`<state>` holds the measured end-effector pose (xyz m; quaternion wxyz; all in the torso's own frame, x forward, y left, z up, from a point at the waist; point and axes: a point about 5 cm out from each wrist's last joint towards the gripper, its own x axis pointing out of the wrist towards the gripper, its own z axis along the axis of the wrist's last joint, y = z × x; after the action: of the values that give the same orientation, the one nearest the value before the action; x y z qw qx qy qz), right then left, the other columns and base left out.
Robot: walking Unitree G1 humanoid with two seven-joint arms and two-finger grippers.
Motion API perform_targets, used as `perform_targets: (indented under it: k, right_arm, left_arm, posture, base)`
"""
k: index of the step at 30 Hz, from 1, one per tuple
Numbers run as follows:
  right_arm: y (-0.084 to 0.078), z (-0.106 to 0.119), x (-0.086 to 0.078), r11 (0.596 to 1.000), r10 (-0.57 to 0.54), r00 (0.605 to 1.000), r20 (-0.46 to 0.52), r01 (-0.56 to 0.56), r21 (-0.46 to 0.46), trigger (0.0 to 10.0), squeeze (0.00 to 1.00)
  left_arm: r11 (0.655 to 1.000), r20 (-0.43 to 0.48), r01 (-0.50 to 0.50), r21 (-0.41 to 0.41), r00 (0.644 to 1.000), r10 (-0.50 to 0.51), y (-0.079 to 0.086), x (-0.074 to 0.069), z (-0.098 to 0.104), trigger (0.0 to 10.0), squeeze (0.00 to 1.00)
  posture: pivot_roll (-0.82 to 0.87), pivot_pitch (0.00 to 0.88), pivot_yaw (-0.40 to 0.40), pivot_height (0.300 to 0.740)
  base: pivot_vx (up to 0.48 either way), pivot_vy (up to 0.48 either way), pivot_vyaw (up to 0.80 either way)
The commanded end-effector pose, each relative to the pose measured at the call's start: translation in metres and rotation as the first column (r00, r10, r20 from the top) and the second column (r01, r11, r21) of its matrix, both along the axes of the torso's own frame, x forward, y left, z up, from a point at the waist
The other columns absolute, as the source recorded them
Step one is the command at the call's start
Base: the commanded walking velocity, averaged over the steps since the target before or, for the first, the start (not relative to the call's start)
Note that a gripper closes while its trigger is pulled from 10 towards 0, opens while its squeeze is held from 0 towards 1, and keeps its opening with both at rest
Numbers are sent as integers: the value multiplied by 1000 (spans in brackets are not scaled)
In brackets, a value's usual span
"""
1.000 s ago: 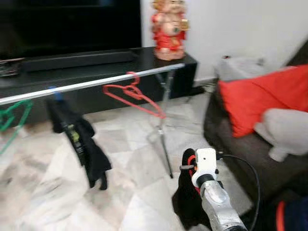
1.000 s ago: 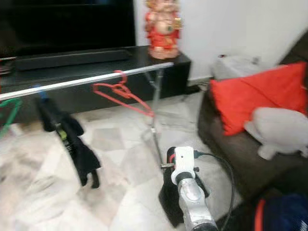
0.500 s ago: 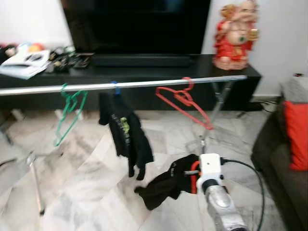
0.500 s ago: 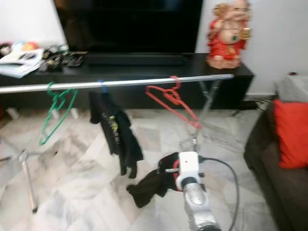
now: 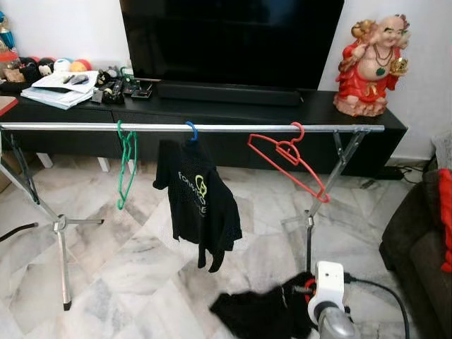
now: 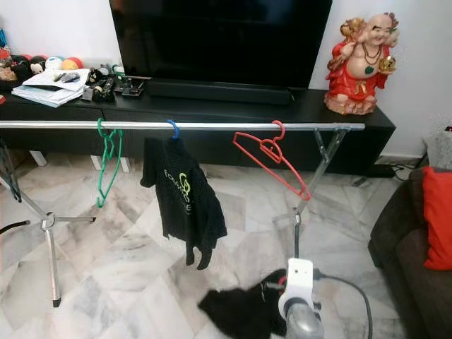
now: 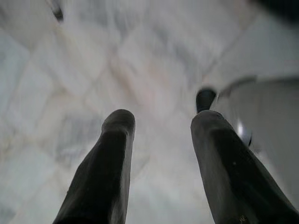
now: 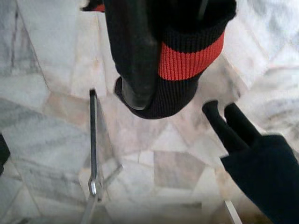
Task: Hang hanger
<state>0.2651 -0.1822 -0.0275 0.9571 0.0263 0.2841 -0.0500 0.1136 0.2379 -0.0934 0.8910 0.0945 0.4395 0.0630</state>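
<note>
A silver clothes rail (image 5: 212,128) stands across the room before the TV cabinet. On it hang an empty green hanger (image 5: 126,162), a blue hanger carrying a black T-shirt (image 5: 201,205), and an empty red hanger (image 5: 289,159) near the rail's right end. Low in front of the rail's right leg, my right gripper (image 8: 159,93) is shut on a black garment with a red band (image 8: 187,60), which droops toward the floor (image 5: 261,314). My left gripper (image 7: 161,121) is open above bare marble floor, nothing between its fingers.
The rail's tripod legs (image 5: 62,226) spread over the marble floor at both ends. A black TV cabinet (image 5: 233,113) with a red figurine (image 5: 371,67) runs behind. A dark sofa with a red cushion (image 6: 438,219) stands on the right.
The view has swung left and sharpened, so the whole rail is now in sight. My right gripper sits lower in the picture, still gripping the black garment.
</note>
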Motion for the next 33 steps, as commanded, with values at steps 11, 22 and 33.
perform_targets:
  k: [11, 22, 33]
  right_arm:
    - [1, -27, -34, 999, -41, 991, -125, 41, -6, 10000, 0]
    - [-2, -38, -52, 999, -46, 983, -178, 44, -20, 10000, 0]
    - [-4, -40, -57, 995, -99, 980, -172, 95, -34, 10000, 0]
  left_arm:
    - [994, 646, 71, 79, 756, -105, -8, 109, 93, 10000, 0]
    - [992, 681, 95, 78, 722, -123, -20, 91, 104, 10000, 0]
    - [987, 677, 137, 86, 719, -159, -24, 99, 117, 10000, 0]
  posture:
    - [74, 0, -23, 740]
    - [84, 0, -12, 740]
    - [63, 0, 19, 740]
  base:
    - [0, 0, 0]
    - [0, 0, 0]
    - [0, 142, 0]
